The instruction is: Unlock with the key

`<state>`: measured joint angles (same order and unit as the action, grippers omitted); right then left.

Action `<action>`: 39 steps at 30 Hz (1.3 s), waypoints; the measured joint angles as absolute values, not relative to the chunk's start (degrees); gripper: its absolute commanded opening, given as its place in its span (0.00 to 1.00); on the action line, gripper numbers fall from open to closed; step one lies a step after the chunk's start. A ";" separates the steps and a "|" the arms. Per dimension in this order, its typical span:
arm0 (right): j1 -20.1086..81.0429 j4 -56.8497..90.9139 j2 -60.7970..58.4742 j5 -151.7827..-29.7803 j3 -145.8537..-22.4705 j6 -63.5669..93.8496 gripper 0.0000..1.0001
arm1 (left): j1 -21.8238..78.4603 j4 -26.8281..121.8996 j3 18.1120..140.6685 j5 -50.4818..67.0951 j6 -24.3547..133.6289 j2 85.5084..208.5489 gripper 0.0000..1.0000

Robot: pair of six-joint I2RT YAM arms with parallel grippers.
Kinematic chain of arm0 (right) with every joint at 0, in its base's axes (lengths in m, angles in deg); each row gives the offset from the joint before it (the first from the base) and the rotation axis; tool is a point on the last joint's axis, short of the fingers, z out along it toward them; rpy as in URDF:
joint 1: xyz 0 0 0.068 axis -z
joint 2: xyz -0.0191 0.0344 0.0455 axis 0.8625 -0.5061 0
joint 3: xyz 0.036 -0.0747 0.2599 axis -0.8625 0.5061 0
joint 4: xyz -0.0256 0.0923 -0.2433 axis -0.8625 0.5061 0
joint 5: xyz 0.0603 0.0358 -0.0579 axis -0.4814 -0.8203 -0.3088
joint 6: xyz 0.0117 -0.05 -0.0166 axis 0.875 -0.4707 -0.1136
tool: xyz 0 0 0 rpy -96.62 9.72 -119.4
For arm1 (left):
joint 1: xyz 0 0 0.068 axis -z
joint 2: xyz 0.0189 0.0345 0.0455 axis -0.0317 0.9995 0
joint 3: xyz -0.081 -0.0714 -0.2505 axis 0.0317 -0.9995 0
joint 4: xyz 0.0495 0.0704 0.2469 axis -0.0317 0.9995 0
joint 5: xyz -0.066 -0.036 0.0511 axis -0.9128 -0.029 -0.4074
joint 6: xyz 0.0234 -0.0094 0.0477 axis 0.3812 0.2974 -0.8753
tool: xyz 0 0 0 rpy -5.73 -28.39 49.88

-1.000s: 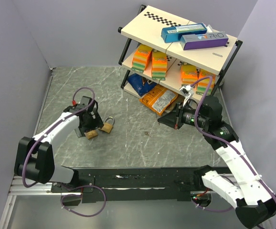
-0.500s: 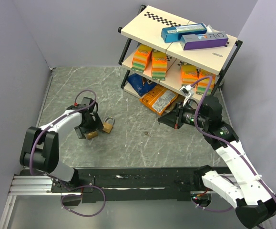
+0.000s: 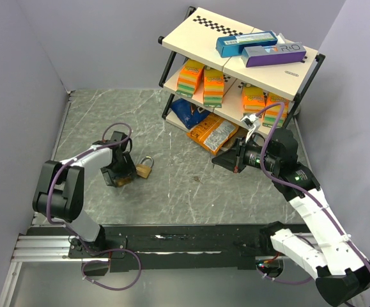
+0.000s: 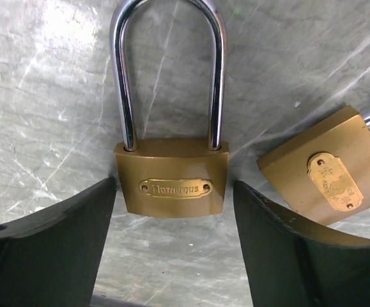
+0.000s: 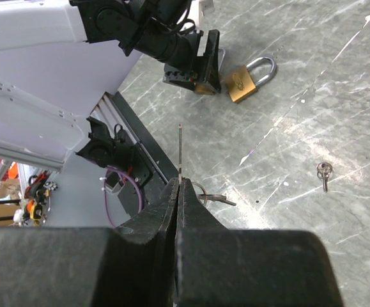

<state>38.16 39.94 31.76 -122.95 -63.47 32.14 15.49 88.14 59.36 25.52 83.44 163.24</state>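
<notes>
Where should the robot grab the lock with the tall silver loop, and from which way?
Grab the long-shackle padlock by its brass body, pinching the two narrow side edges, coming straight down from above. It lies flat, so those edges are bare, and the open fingers stand one each side.

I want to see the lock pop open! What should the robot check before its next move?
1. Padlock sits between the left gripper's fingers: ok.
2. Left gripper squeezing the padlock: not ok, its jaws stand open on both sides.
3. Key pinched in the right gripper: ok.
4. Key close to the padlock: not ok, it is far across the table.
5. Keyhole turned toward the key: cannot tell, it is hidden.
6. Second padlock out of the way: cannot tell, it lies right beside one finger.
</notes>
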 measured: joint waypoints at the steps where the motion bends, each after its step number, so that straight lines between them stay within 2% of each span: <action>1: 38.16 39.99 31.76 -122.95 -63.47 32.03 0.00 | 15.49 88.01 59.40 25.74 83.20 163.30 0.77; 9: 38.16 40.10 31.65 -122.97 -63.47 31.75 0.00 | 15.49 86.02 59.62 27.90 82.69 163.52 0.73; 12: 38.16 40.14 31.41 -122.95 -63.47 31.51 0.00 | 15.49 85.04 59.62 28.12 82.69 163.72 0.66; 15: 38.16 40.32 31.12 -122.87 -63.47 31.20 0.00 | 15.49 84.42 59.62 28.23 82.72 163.78 0.52; 16: 38.16 40.40 31.04 -122.78 -63.47 31.16 0.00 | 15.49 84.25 59.60 28.25 82.76 163.78 0.41; 18: 38.16 40.71 30.93 -122.65 -63.47 31.09 0.00 | 15.49 83.94 59.43 28.49 82.87 163.74 0.31; 19: 38.16 40.88 30.91 -122.56 -63.47 31.00 0.00 | 15.49 83.62 59.08 28.51 82.96 163.45 0.23; 22: 38.03 41.39 30.82 -122.34 -63.47 30.76 0.00 | 15.49 81.74 57.15 28.49 83.66 161.55 0.07; 24: 37.33 41.60 30.47 -121.69 -63.49 30.48 0.00 | 15.49 80.03 55.27 28.32 84.64 159.65 0.01; 34: 26.62 40.88 23.98 -117.49 -63.49 29.60 0.00 | 15.27 76.67 43.91 22.13 94.74 145.84 0.01; 39: 22.95 33.76 17.00 -120.24 -62.29 31.97 0.00 | 15.34 75.40 40.98 18.57 100.14 141.47 0.01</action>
